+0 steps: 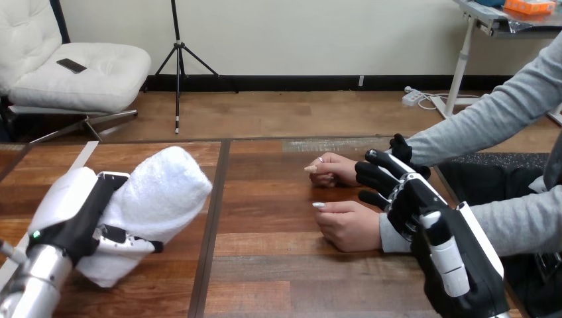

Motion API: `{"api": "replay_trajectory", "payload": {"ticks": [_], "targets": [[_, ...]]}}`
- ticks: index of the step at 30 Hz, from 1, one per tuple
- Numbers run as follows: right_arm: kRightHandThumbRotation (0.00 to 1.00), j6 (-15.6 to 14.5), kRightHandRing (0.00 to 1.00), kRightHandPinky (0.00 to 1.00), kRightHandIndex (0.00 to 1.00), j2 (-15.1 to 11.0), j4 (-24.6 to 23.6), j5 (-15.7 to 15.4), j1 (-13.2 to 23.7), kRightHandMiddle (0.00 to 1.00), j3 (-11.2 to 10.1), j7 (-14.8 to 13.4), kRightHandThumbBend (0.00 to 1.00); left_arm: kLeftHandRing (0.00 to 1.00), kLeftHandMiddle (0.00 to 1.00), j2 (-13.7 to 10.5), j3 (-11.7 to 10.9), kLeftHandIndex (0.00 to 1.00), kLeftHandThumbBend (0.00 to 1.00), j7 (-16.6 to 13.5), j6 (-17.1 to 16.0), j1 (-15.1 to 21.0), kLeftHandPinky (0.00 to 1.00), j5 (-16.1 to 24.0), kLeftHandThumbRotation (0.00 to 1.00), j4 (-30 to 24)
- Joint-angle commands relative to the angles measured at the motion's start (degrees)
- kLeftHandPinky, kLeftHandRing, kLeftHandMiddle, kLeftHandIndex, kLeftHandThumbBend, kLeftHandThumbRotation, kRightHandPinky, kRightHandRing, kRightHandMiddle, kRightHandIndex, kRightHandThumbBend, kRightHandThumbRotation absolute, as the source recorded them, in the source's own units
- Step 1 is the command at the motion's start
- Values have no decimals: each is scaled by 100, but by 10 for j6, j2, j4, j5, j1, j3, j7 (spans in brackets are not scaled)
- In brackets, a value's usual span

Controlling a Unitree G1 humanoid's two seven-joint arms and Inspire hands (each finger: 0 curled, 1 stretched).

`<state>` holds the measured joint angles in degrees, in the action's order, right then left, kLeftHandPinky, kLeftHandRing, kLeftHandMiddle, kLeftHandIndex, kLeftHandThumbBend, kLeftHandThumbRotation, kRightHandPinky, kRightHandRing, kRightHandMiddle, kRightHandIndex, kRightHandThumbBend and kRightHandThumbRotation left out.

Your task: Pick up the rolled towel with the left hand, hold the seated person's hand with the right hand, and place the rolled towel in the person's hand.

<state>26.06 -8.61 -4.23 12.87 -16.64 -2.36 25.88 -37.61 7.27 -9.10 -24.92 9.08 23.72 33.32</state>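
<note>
— What is the surface (291, 265) like?

— Brown wooden boards, with a dark seam (211, 225) running from the near edge away towards the far one.

— And nearest to the robot?

— At the near left, the left hand (76, 215) has the rolled towel (159, 199). Its fingers (129, 242) are curled across the white roll and clamp it against the palm. The roll is tilted, with its upper end leaning towards the seam. I cannot tell whether its lower end touches the boards.

— The other side?

— At the near right, the right hand (414, 202) reaches in over the person's grey sleeve. Its black fingers (372, 175) are spread and loosely bent, wrapped around nothing. They lie above the wrist of the person's nearer hand (348, 225). I cannot tell whether they touch it.

— How do the person's hands lie?

— The nearer hand rests on the boards, loosely closed, just left of the robot's fingertips. The person's farther hand (335, 169) lies a little beyond it, also on the boards and also loosely closed. Both are well apart from the towel, which is across the seam from them.
</note>
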Motion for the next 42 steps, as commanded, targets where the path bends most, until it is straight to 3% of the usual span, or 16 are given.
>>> {"api": "replay_trajectory", "payload": {"ticks": [1, 9, 21, 33, 42], "targets": [[92, 46, 86, 82, 87, -31, 41, -32, 94, 86, -25, -10, 88, 41, 45, 32, -57, 47, 65, -34, -25, -14, 38, -45, 0, -135], [90, 63, 83, 75, 85, -48, 89, -41, 131, 85, -37, -10, 90, 40, 44, 61, -70, 46, 64, -33, -33, -54, 36, -67, 0, -192], [81, 53, 84, 75, 85, -78, 136, -33, 180, 85, -43, 0, 87, 37, 42, 101, -76, 44, 61, -21, -28, -105, 33, -88, 0, -276], [80, 61, 85, 77, 84, -106, 174, -56, 218, 85, -47, -10, 86, 34, 39, 139, -75, 43, 60, -7, -41, -146, 29, -122, 0, -336], [78, 83, 85, 78, 84, -132, 214, -90, 249, 85, -46, -20, 85, 30, 37, 166, -74, 42, 61, -4, -58, -169, 25, -142, 0, -357]]}}
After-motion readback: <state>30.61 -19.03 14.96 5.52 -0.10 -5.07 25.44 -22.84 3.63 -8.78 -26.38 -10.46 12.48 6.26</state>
